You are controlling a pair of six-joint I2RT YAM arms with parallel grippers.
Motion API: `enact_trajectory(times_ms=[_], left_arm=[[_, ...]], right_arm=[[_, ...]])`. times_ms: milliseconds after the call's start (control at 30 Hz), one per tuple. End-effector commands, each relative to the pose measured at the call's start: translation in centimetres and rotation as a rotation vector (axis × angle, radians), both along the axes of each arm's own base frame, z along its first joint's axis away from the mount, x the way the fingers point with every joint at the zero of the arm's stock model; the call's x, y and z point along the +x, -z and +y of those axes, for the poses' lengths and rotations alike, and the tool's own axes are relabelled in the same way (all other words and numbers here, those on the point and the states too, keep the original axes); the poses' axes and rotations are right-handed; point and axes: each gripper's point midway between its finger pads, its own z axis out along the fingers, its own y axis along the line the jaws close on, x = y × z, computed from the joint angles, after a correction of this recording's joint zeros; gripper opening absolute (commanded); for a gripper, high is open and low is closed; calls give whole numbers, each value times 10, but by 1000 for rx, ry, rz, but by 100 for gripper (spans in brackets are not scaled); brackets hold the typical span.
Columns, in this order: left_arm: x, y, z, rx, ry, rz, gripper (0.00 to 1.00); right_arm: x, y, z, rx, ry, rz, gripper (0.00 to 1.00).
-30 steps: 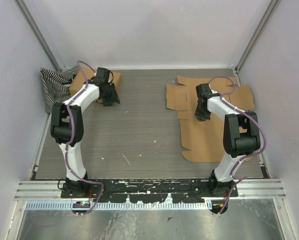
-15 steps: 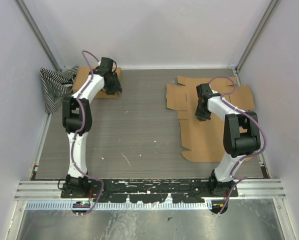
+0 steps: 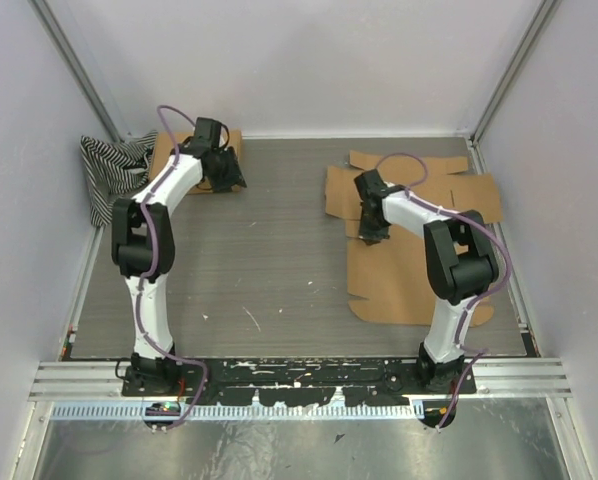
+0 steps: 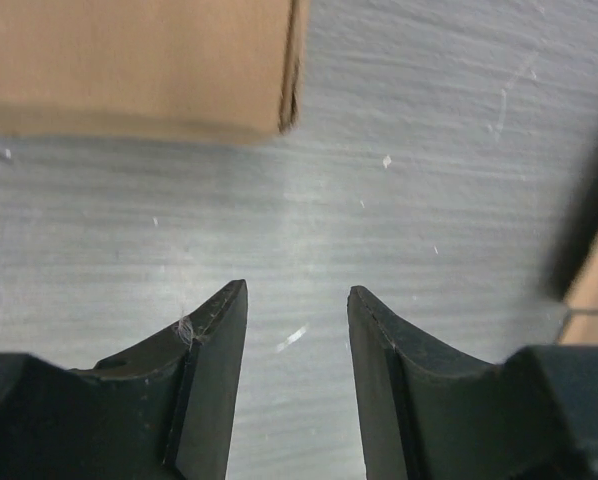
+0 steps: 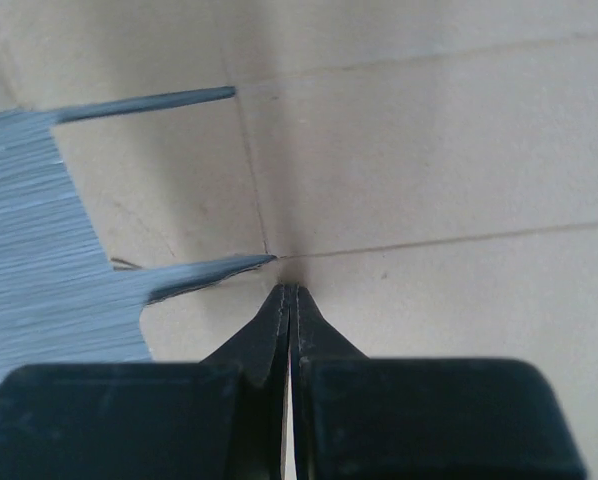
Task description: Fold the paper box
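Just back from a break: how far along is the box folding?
Done: nothing visible; the cardboard sheet lies flat, no flap raised. In hand: the right gripper, shut, rests its tips on a crease; the left gripper hangs open over bare table beside a brown box. Left: every fold.

Cardboard sheet (image 3: 389,285) is brown, cloth (image 3: 104,170) black-and-white striped, table (image 3: 269,250) streaky grey

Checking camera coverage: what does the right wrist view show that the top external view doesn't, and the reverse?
Only the right wrist view: the right gripper shut tight, its tips at a crease junction beside two slits in the flat cardboard sheet. Only the top external view: the sheet's whole outline, the left gripper by the far-left cardboard piece, and the striped cloth. Both: the sheet lying flat on the grey table.
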Motion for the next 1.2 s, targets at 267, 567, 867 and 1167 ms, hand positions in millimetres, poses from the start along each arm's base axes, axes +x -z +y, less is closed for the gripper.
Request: enact_trajectory(times_ms=[267, 567, 867, 1167], left_arm=[[-48, -60, -16, -68, 95, -138, 53], [-59, -51, -15, -72, 99, -119, 53], [-50, -44, -10, -28, 84, -103, 55], [-44, -25, -16, -12, 96, -59, 55]], right_arm=[[10, 0, 146, 297, -178, -15, 1], [-34, 21, 236, 335, -366, 44, 1], [-28, -58, 231, 300, -439, -155, 24], [31, -193, 112, 253, -297, -456, 76]])
